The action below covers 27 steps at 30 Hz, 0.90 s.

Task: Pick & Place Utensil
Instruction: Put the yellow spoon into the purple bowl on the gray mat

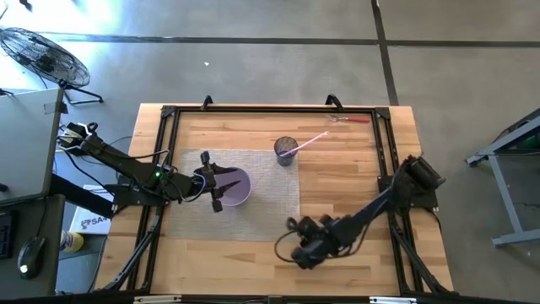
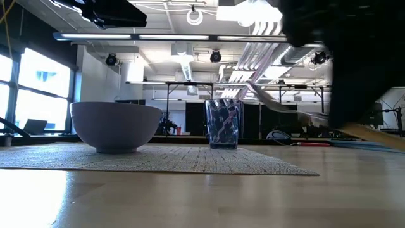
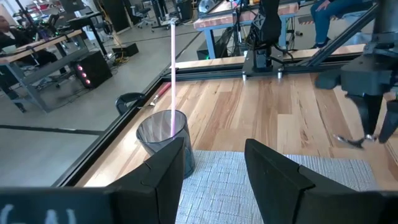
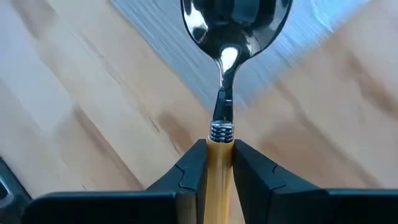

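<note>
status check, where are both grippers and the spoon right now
Right gripper shut on spoon, at the mat's near corner. Left gripper open above bowl. Mesh cup with pink straw beyond; nothing blocking.

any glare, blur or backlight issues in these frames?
Low view: backlit by ceiling lights and windows, bowl in shade, right arm a blurred dark mass. Right wrist view: spoon bowl mirrors highlights, mat behind it soft. High view: evenly lit. Left wrist view: mesh cup clear.

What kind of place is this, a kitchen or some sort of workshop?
Most likely a robotics lab or workshop, not a kitchen. The wooden table sits inside a black metal frame on a bare concrete floor, workbenches with equipment stand beyond, and exposed ducts and strip lights run overhead.
</note>
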Motion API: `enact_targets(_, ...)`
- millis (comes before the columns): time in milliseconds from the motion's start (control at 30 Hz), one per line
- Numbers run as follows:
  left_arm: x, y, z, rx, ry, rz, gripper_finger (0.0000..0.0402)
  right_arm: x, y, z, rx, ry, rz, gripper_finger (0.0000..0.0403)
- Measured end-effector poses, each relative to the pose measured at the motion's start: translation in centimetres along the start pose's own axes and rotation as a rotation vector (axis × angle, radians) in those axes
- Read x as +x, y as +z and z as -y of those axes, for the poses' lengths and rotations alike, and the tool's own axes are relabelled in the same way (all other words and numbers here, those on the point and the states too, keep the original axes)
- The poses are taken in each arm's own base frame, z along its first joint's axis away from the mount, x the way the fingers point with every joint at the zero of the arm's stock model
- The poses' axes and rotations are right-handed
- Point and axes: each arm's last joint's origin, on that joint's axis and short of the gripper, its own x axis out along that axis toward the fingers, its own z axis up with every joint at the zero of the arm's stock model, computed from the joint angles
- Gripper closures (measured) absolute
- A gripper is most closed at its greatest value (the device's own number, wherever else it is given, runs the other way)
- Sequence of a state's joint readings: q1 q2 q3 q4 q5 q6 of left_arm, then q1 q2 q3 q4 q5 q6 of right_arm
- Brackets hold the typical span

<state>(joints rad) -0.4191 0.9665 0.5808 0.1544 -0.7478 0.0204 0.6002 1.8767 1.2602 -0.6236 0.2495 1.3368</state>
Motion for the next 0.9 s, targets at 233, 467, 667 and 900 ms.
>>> enact_targets(233, 0.0, 0.0, 0.0, 0.000, 0.000, 0.000, 0.0236, 2.8, 4.1, -0.2, -0.226, 0.046, 0.125, 0.0344)
enact_targets(467, 0.0, 0.0, 0.0, 0.000, 0.000, 0.000, 0.0236, 4.4, 6.2, 0.4, -0.279, 0.015, 0.187, 0.0344)
enact_targets(667, 0.0, 0.0, 0.0, 0.000, 0.000, 0.000, 0.0236, 4.9, 6.4, 0.5, -0.328, 0.003, 0.186, 0.0336)
enact_targets(900, 0.0, 0.0, 0.0, -0.001, 0.000, 0.000, 0.0236, 6.6, 5.9, 0.9, -0.341, -0.070, 0.213, 0.0296)
